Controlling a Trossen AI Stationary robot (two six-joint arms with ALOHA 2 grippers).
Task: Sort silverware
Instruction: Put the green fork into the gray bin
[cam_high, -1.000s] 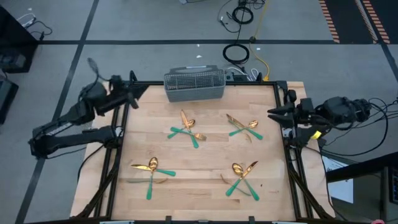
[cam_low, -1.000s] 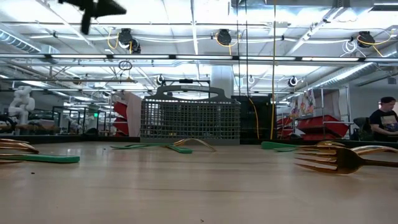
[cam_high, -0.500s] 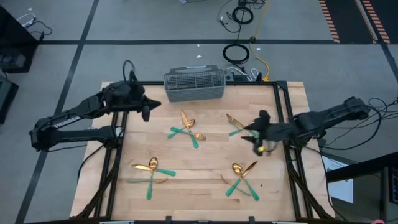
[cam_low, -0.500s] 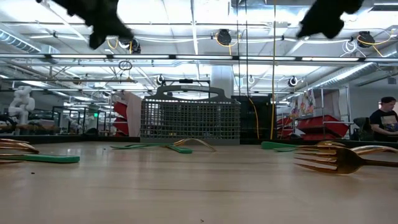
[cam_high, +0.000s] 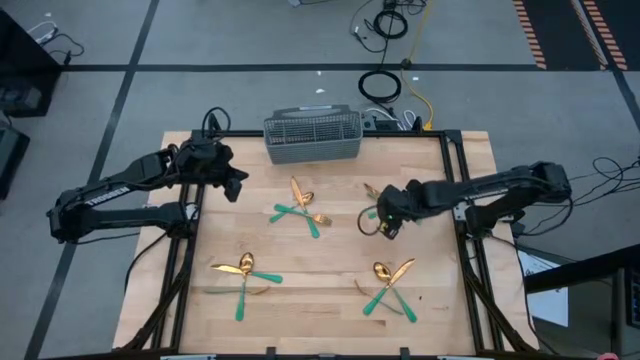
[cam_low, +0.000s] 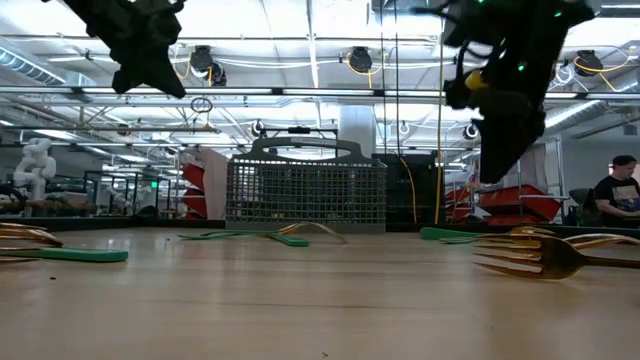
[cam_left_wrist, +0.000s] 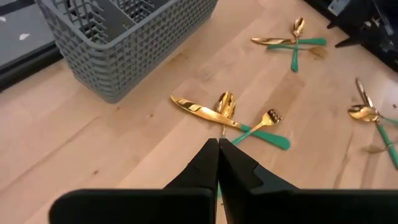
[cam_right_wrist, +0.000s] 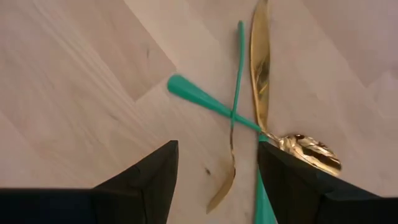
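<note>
A crossed cluster of silverware (cam_right_wrist: 239, 118) lies on the counter (cam_high: 330, 270) directly below the right pincer (cam_high: 385, 222), partly hidden under it from above. Three other clusters lie spread over the counter, one of them near the basket (cam_high: 312, 136). The right pincer's fingers stand apart and empty. The left pincer (cam_left_wrist: 218, 168) is pressed together, empty, above the counter's left edge

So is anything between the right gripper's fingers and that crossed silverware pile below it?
Nothing visible: the open right gripper looks straight down on the crossed gold-headed, teal-handled silverware, bare wooden table around.
</note>
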